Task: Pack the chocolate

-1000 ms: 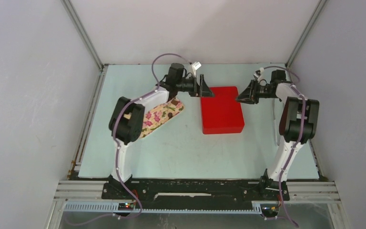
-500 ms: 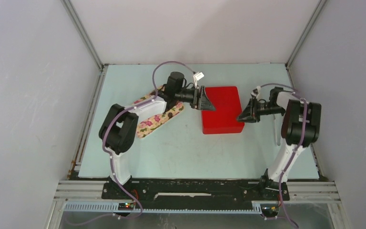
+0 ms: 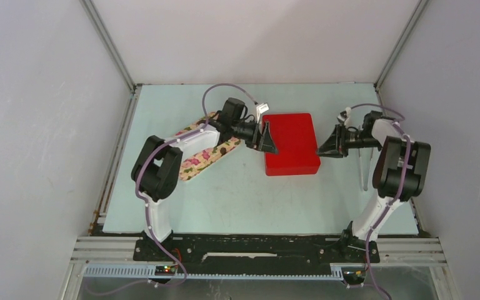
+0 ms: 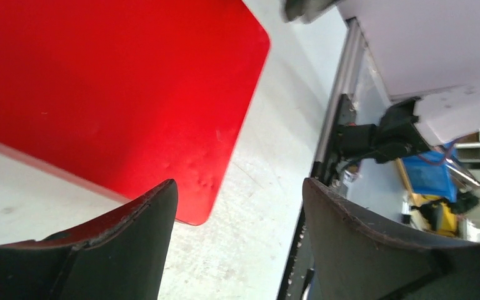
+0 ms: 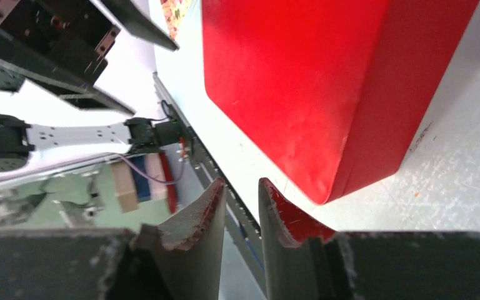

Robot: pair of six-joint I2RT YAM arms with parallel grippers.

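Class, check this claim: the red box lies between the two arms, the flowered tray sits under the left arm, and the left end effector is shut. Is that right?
Not quite: the left end effector is open, its jaws wide apart and empty, as the left wrist view shows. The red box does lie between the two arms, and the flowered tray under the left arm.

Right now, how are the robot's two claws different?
The left gripper has its jaws spread wide; the right gripper shows only a narrow gap. The left gripper is at the left edge of the red box, the right gripper at its right edge. Both are black, empty and point toward the box.
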